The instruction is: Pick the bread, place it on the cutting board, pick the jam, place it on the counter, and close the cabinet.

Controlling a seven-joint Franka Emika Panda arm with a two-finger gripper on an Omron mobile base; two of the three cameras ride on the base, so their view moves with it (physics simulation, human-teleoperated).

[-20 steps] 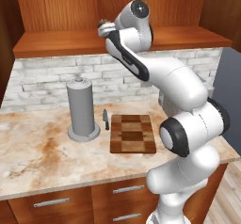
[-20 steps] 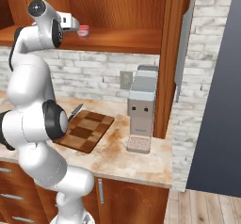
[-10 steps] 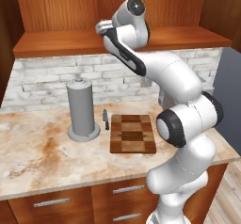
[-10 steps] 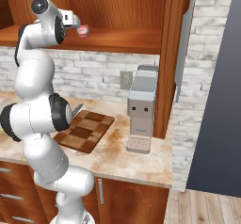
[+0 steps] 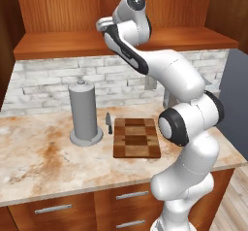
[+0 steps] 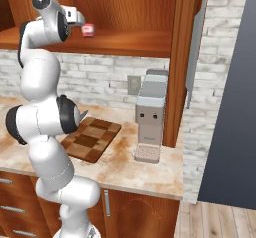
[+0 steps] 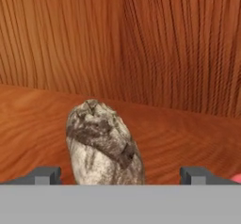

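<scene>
The bread (image 7: 103, 145), a pale greyish chunk with dark brown patches, lies on the cabinet's wooden shelf (image 7: 188, 133). It sits between the two fingertips (image 7: 44, 175) of my gripper (image 7: 121, 176), which is open and not touching it. In the right base view the hand (image 6: 75, 16) reaches into the open cabinet (image 6: 125, 12), just left of the small red jam (image 6: 88, 30) on the same shelf. The checkered cutting board (image 5: 136, 138) lies on the marbled counter (image 5: 43, 162) below.
A grey cylinder on a round base (image 5: 85, 112) and a small knife (image 5: 108, 122) stand left of the board. A grey coffee machine (image 6: 150, 114) sits at the counter's right end, beside the cabinet's side panel (image 6: 180, 57). Drawers (image 5: 53, 208) run below the counter.
The arm has drawn more upright and the hand has pushed a little further into the cabinet. The jaws have stayed open.
</scene>
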